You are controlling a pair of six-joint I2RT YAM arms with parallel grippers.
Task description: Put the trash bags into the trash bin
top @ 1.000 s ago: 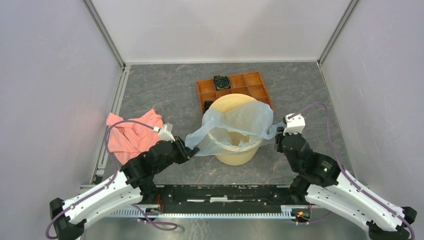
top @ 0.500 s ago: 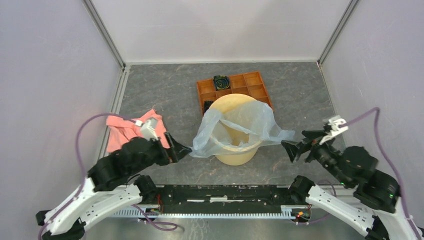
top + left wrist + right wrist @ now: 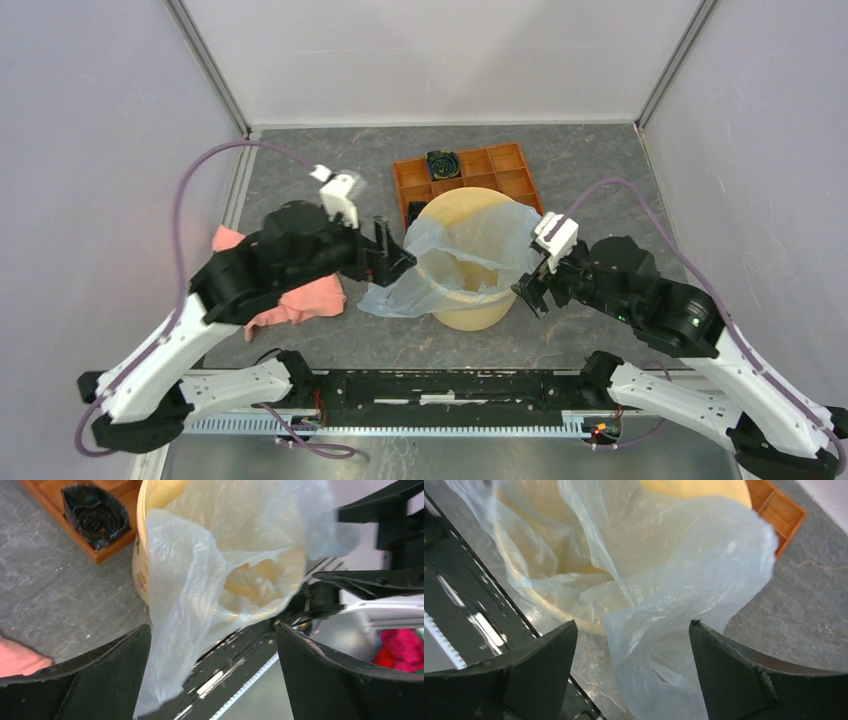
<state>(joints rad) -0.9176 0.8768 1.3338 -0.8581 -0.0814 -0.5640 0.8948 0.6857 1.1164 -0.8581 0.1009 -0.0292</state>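
The pale blue translucent trash bag (image 3: 470, 250) is draped over the round yellow-tan trash bin (image 3: 470, 312), part inside and part hanging down both sides. My left gripper (image 3: 398, 258) hovers open at the bin's left rim. In the left wrist view the left gripper (image 3: 212, 627) has a hanging flap of the bag (image 3: 185, 595) close to its left finger, not pinched. My right gripper (image 3: 528, 292) is open at the bin's front right. In the right wrist view the right gripper (image 3: 633, 625) has a loose fold of the bag (image 3: 684, 630) sagging between its jaws, ungripped.
An orange compartmented tray (image 3: 500, 170) stands just behind the bin, with a black roll (image 3: 442, 163) in one cell. A salmon-pink cloth (image 3: 300, 300) lies left of the bin, partly under my left arm. Walls close in the table at left, right and back.
Both grippers have opened and let go of the bag's edges, which have slumped down. The left arm rose toward the bin's left rim. The right arm swung out, then back.
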